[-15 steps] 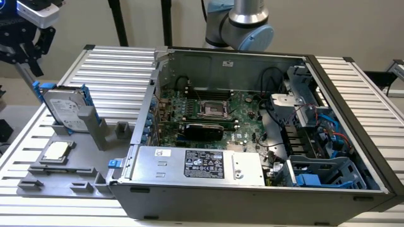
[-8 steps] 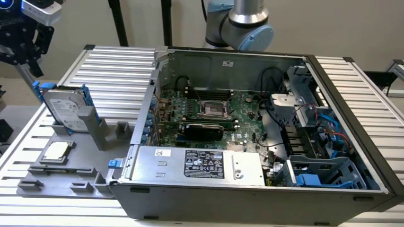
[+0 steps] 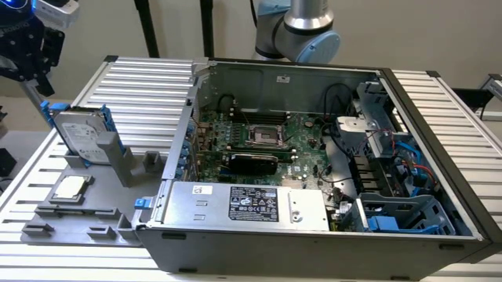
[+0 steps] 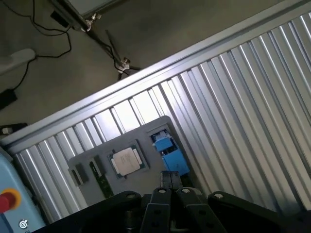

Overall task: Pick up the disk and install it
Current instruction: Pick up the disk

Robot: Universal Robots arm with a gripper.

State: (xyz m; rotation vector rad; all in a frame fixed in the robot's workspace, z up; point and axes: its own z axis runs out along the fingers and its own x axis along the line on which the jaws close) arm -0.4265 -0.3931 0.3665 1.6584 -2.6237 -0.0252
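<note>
the disk (image 3: 79,136) is not yet lifted. it stands on its edge in a slot of the grey holder (image 3: 102,205), which lies on the ribbed desk (image 3: 149,76) just beside the open computer case (image 3: 314,252), on the exterior view's left of the case. i think it is kept upright so that its upper edge, between the blue rails, is free for a grip from above. the claw (image 4: 170,178) hangs outside the case, over the holder and apart from the disk. its fingertips are pressed together with nothing between them. the case has its cover off, so i judge the blue bay (image 3: 408,214) inside it can be reached from above.
</note>
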